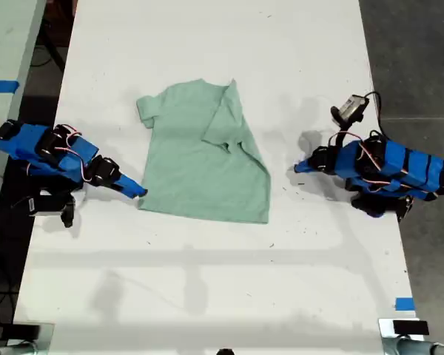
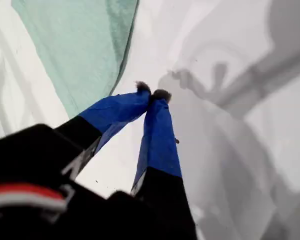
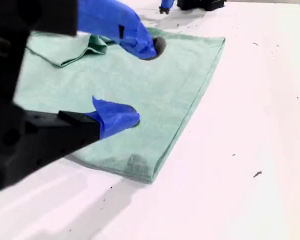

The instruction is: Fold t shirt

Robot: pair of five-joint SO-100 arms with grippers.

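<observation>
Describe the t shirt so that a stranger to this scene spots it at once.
Start at the long white table. Near its middle, between the blue arms at the exterior view's left and right, lies the t shirt. It is the only pale mint-green cloth there, lying flat, with one sleeve folded inward.

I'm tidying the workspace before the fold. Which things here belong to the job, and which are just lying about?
Job: t shirt; my first claw, shut; my second claw, open above the shirt; white table.
Lying about: blue tape piece at the exterior view's lower right; blue tape strip on the neighbouring surface at its left edge.
</observation>
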